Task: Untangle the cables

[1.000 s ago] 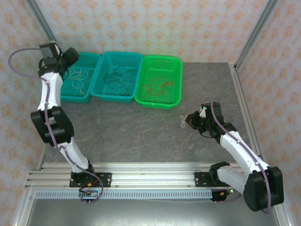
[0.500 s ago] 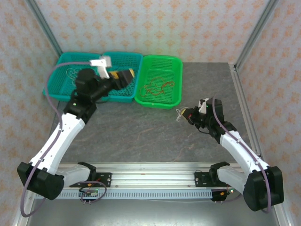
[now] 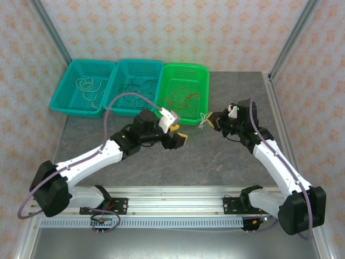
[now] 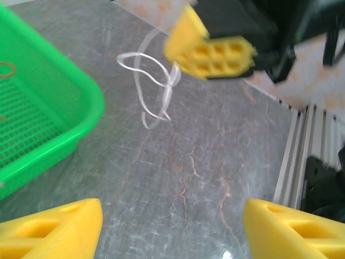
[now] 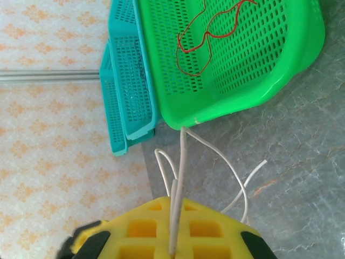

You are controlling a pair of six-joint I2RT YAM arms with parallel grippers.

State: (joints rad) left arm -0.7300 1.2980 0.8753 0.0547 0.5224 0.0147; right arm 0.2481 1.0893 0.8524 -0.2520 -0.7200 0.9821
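While right gripper clamps pale cable, loops beyond fingertips; left gripper agape: strand may slip if tugged.

Surface: grey marbled stone-look tabletop.
Far edge, left: teal perforated plastic basket, resting on it.
Middle: second teal perforated plastic basket, touching the first.
Right: green perforated plastic basket, touching the middle one.
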